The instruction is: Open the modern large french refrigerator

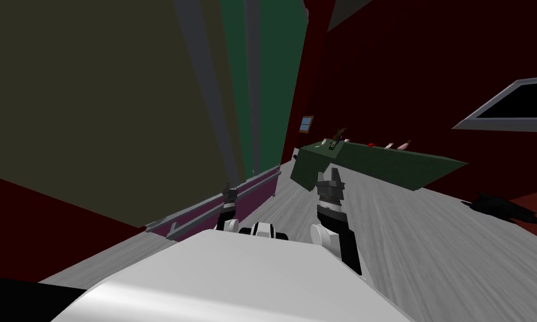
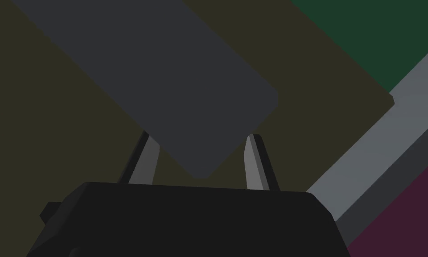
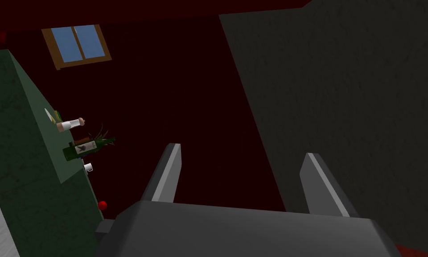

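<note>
Left wrist view: the left gripper (image 1: 229,193) sat at the rounded lower end of a dark grey door handle (image 2: 164,80) on the refrigerator (image 1: 94,112) — whether it pinched the handle could not be told. The refrigerator's dark olive front stood close on my left, above a purple drawer (image 2: 409,214). The right gripper (image 3: 244,154) hung with fingers spread over the grey floor (image 1: 429,240), pointed toward the green counter (image 1: 373,162) — well apart from the refrigerator.

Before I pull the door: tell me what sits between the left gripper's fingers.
The rounded end of the dark grey handle sits inside the left gripper; the left wrist view shows it.
</note>
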Controlling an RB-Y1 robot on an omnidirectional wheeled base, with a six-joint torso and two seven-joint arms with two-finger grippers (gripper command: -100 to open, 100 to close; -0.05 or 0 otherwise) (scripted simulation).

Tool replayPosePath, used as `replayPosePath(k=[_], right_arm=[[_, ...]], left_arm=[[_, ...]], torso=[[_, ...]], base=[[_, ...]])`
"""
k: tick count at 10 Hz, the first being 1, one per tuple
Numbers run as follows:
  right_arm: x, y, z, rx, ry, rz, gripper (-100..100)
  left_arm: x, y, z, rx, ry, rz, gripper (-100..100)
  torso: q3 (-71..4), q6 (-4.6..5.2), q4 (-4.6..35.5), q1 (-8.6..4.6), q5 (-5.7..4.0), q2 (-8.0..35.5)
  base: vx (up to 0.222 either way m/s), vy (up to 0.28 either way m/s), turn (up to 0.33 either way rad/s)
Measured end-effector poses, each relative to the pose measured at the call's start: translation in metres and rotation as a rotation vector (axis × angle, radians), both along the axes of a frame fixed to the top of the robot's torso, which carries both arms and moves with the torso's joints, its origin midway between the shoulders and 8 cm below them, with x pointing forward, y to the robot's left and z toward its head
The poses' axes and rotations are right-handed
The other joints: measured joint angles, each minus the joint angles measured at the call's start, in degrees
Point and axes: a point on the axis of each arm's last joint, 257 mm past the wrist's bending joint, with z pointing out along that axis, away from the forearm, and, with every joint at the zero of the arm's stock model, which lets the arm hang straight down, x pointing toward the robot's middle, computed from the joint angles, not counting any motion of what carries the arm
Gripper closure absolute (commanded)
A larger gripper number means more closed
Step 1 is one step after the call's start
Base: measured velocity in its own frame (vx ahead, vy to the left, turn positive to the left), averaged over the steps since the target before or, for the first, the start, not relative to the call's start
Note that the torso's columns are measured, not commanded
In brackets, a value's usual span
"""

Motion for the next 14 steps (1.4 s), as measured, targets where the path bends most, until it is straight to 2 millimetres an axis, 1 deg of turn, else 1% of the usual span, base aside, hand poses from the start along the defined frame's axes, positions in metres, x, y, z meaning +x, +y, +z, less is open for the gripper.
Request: replayPosePath(k=[1, 3, 5, 6, 8, 9, 10, 12, 14], right_arm=[[0.000, 0.000, 0.000, 0.000, 0.000, 0.000, 0], [0.000, 0.000, 0.000, 0.000, 0.000, 0.000, 0], [0.000, 0.000, 0.000, 0.000, 0.000, 0.000, 0], [0.000, 0.000, 0.000, 0.000, 0.000, 0.000, 0], [0.000, 0.000, 0.000, 0.000, 0.000, 0.000, 0], [0.000, 0.000, 0.000, 0.000, 0.000, 0.000, 0], [0.000, 0.000, 0.000, 0.000, 0.000, 0.000, 0], [0.000, 0.000, 0.000, 0.000, 0.000, 0.000, 0], [0.000, 0.000, 0.000, 0.000, 0.000, 0.000, 0]], left_arm=[[0.005, -0.009, 0.003, -0.001, 0.001, -0.034, 100], [0.015, -0.029, 0.001, -0.006, 0.014, -0.095, 100], [0.025, -0.043, -0.001, -0.006, 0.024, -0.148, 100], [0.027, -0.051, -0.003, -0.005, 0.031, -0.174, 100], [0.033, -0.064, -0.003, -0.003, 0.033, -0.222, 100], [0.032, -0.066, -0.006, -0.005, 0.041, -0.227, 100], [0.033, -0.072, -0.006, -0.002, 0.040, -0.247, 100], [0.032, -0.083, -0.004, -0.001, 0.037, -0.289, 100], [0.033, -0.100, -0.003, -0.001, 0.037, -0.341, 100]], torso=[[0.2, -0.11, 0.1, 0.02, 0.00, 0.3], [0.1, -0.28, 0.2, -0.48, -0.24, 0.2], [0.0, -0.17, 0.2, -0.44, -0.28, 0.0], [-0.1, -0.15, 0.2, -0.34, -0.26, -0.1], [-0.1, 0.09, 0.1, -0.61, -0.25, -0.2], [-0.3, -0.19, 0.1, -0.50, -0.29, -0.5], [-0.2, 0.08, 0.1, -0.31, -0.16, -0.3], [-0.1, -0.18, 0.1, -0.29, -0.17, -0.1], [0.0, -0.18, 0.2, -0.19, -0.15, 0.1]], base=[[-0.268, 0.109, -0.184], [-0.250, 0.055, -0.119], [-0.243, 0.059, -0.108], [-0.223, 0.050, -0.108], [-0.173, 0.042, -0.082], [-0.161, 0.095, -0.114], [-0.176, 0.119, -0.152], [-0.154, 0.116, -0.125], [-0.188, 0.141, -0.169]])
